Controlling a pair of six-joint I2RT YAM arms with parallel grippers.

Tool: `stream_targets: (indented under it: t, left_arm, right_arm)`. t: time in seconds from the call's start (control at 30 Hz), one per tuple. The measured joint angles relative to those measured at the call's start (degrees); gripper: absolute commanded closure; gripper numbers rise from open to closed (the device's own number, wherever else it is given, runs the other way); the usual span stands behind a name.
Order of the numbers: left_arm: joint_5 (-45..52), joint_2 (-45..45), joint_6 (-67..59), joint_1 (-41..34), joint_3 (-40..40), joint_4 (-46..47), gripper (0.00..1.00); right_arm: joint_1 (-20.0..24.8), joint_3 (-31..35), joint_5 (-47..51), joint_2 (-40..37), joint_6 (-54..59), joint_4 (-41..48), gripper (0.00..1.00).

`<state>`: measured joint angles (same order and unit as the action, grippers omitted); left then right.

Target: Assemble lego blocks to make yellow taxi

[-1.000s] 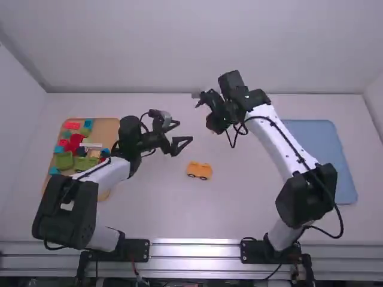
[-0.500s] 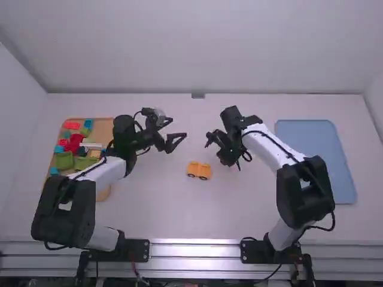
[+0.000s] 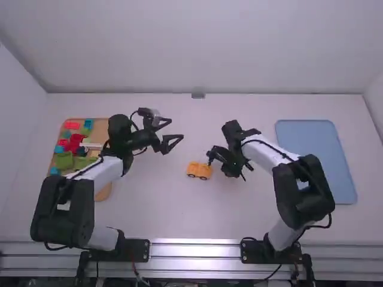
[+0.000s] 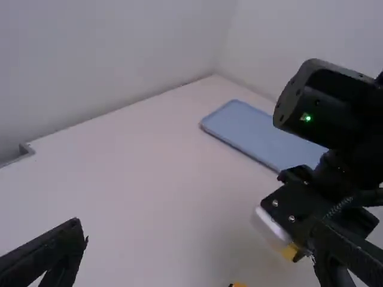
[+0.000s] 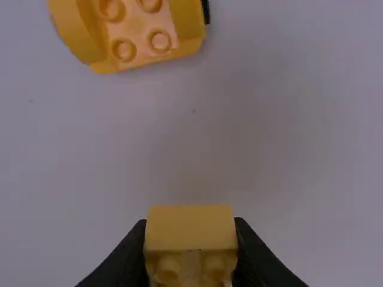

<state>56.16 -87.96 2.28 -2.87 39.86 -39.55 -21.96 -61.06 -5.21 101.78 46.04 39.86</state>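
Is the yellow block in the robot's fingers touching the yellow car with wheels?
Apart. In the right wrist view, white table shows between the yellow block and the yellow car.

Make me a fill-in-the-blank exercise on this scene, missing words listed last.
The right end effector grips a block coloured ____.
The left end effector is ____, not shut.
The car base stands on small dark ____.
The tray's colour is ____.

Missing words: yellow; open; wheels; blue.
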Motion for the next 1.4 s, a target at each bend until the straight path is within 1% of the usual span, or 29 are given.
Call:
stream_targets:
  t: [0.13,0.17,0.2,0.3,0.43,0.5,0.6,0.67,0.7,0.73,0.8,0.83,0.87,0.97,1.03,1.13,1.2,1.27,1.4]
  left_arm:
    - [0.4,0.0,0.0,0.0,0.0,0.3,0.01]
    - [0.4,0.0,0.0,0.0,0.0,0.3,0.01]
    - [0.4,0.0,0.0,0.0,0.0,0.3,0.01]
    - [0.4,0.0,0.0,0.0,0.0,0.3,0.01]
    - [0.5,0.0,0.0,0.0,0.0,0.3,0.01]
    - [0.5,0.0,0.0,0.0,0.0,0.3,0.01]
    - [0.4,0.0,0.0,0.0,0.0,0.3,0.01]
    - [0.5,0.0,0.0,0.0,0.0,0.3,0.01]
    - [0.5,0.0,0.0,0.0,0.0,0.2,0.01]
    - [0.5,0.0,0.0,0.0,0.0,0.2,0.01]
    - [0.4,0.0,0.0,0.0,0.0,0.3,0.01]
    - [0.4,0.0,0.0,0.0,0.0,0.3,0.01]
    - [0.4,0.0,0.0,0.0,0.0,0.3,0.01]
    - [0.4,0.0,0.0,0.0,-0.1,-0.2,0.01]
    - [0.4,0.0,0.0,0.0,-0.1,-1.0,0.01]
    - [0.0,0.0,0.0,0.0,-0.2,-1.7,0.01]
    - [-1.2,0.0,0.0,0.0,-0.2,-1.6,0.01]
    - [-2.2,0.0,0.5,0.0,-0.2,-2.3,0.01]
    - [-2.6,0.0,4.0,0.0,-0.4,-6.4,0.01]
  right_arm:
    - [0.8,0.9,-0.4,0.0,1.7,-2.3,0.65]
    - [0.8,1.1,-0.4,0.1,2.1,-2.9,0.66]
    - [0.8,1.1,-0.4,0.5,2.4,-3.6,0.69]
    - [0.4,1.1,-0.4,1.7,2.7,-5.1,0.68]
    - [-0.6,1.1,-0.3,2.5,3.2,-5.4,0.58]
    - [-1.2,1.1,0.1,2.5,3.5,-5.3,0.50]
    - [-1.4,1.2,0.2,2.5,3.6,-5.6,0.46]
    - [-1.0,1.6,0.2,2.5,3.5,-6.7,0.42]
    - [-0.7,1.9,0.3,2.5,3.2,-7.1,0.27]
    - [-0.4,2.2,0.4,2.5,3.5,-7.8,0.22]
    - [-0.3,2.4,0.7,2.5,3.5,-8.0,0.19]
    - [-0.3,2.4,0.7,2.5,3.4,-7.9,0.07]
    - [-0.3,2.3,0.6,2.5,3.3,-7.2,0.01]
    - [-1.1,1.3,-0.2,2.1,3.4,-2.8,0.01]
    - [-1.8,-0.2,-1.7,0.6,3.4,0.2,0.01]
    - [-2.0,-1.9,-4.2,-2.5,4.2,0.9,0.01]
    - [-1.2,-2.8,-7.8,-6.7,6.3,0.7,0.01]
    - [0.3,-2.8,-13.4,-11.4,9.0,-0.7,0.01]
    - [4.3,-2.9,-23.0,-18.8,11.6,-7.4,0.01]
